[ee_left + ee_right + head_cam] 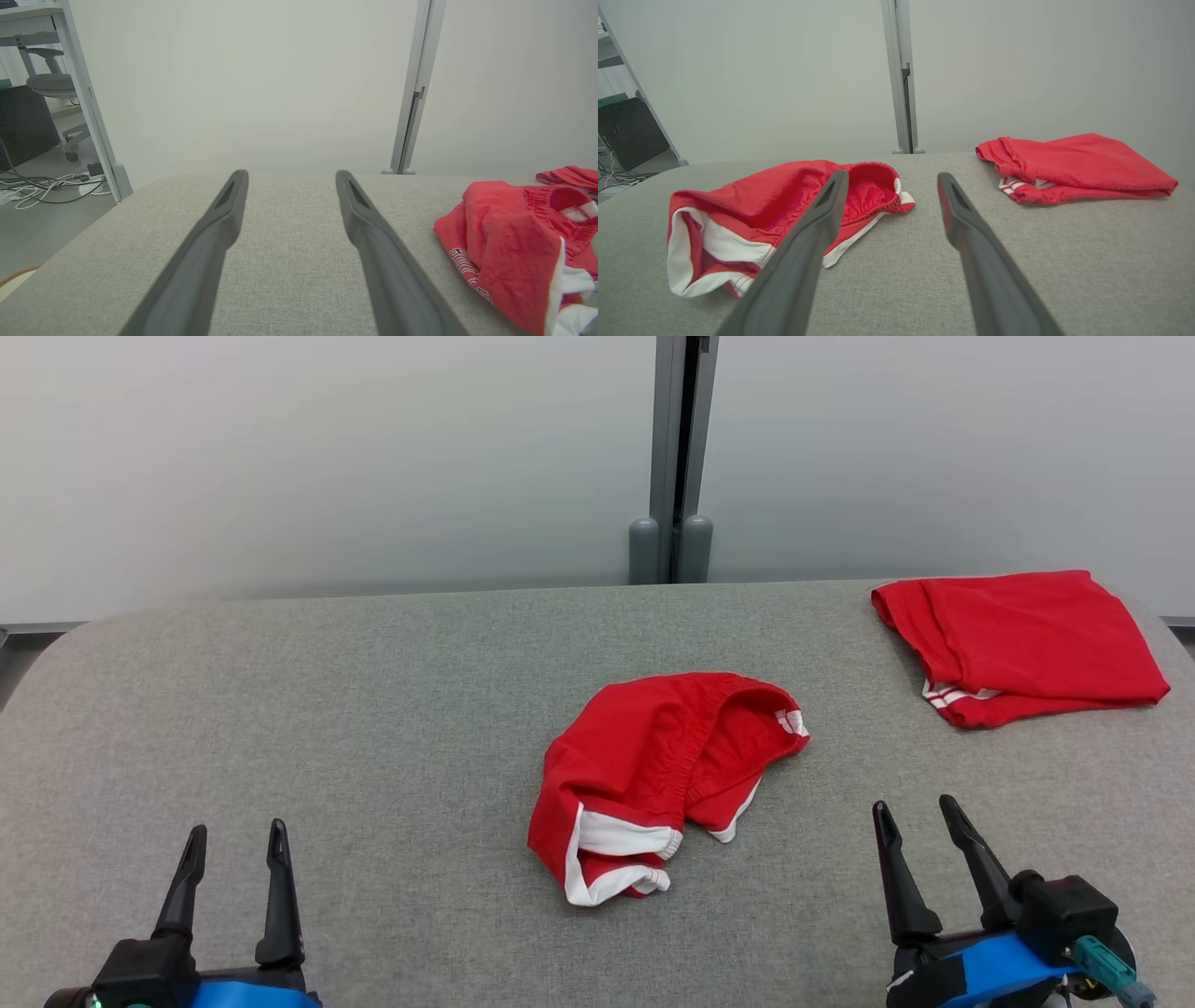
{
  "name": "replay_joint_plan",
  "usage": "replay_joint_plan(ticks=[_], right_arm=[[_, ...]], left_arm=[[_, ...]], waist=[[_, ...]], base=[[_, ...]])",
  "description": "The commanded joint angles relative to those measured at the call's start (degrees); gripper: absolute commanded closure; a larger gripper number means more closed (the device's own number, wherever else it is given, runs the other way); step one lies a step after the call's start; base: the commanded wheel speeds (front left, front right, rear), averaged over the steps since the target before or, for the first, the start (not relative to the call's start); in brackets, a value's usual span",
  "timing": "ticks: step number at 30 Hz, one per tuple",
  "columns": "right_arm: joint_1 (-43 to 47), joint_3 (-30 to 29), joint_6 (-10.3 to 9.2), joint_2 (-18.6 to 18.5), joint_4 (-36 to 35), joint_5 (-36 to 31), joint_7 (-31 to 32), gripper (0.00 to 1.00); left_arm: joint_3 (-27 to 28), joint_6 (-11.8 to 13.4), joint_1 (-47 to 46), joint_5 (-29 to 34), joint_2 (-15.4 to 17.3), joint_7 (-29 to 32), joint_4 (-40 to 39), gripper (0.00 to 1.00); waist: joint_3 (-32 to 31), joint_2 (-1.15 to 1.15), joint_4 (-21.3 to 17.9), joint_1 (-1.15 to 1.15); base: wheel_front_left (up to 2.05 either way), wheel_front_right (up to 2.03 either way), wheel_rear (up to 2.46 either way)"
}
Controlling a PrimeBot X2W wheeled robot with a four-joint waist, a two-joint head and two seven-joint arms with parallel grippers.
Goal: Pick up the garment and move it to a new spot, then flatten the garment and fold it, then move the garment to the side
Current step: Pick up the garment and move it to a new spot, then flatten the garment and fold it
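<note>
Two grippers sit low in the head view, the left gripper (237, 829) at the lower left and the right gripper (913, 804) at the lower right, each with its dark fingers spread apart and nothing between them. Between the two, at the middle of the frame, the garment (644, 765), red with white trim, lies crumpled on the grey table (373, 709), apart from both grippers. Farther out, at the upper right, folded red shorts (1018, 644) rest near the table's far edge, and a grey post (674, 457) splits the pale wall behind.

Matt red cloth garment (653, 765), woven tabletop (373, 728)
</note>
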Motion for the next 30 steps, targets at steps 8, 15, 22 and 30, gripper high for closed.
replay_joint_plan(ticks=[8, 15, 22, 30], right_arm=[[0.4, 0.0, 0.01, -0.1, 0.8, 0.1, -0.2, 0.00], [0.5, 0.0, 0.01, -0.1, 1.2, 0.2, -0.2, 0.00], [0.4, 0.1, 0.01, -0.1, 1.5, 0.3, -0.2, 0.00], [-1.1, 1.1, 0.01, -0.1, 1.4, 0.7, -0.2, 0.00]], left_arm=[[1.3, -1.0, -0.1, 1.4, -0.5, -0.3, 0.5, 0.00], [1.6, -1.5, -0.4, 2.3, -0.7, -0.3, 0.3, 0.00], [2.0, -1.7, -0.8, 2.8, -0.8, -0.3, 0.2, 0.00], [1.6, -2.0, -1.2, 3.1, -0.9, -0.3, 0.3, 0.00]], waist=[[-0.2, 0.00, -0.1, 0.00], [-0.1, 0.00, 0.1, 0.00], [0.0, 0.00, 0.3, 0.00], [0.2, 0.00, 1.0, 0.00]], base=[[0.00, 0.00, 0.00], [0.00, 0.00, 0.00], [0.00, 0.00, 0.00], [0.00, 0.00, 0.00]])
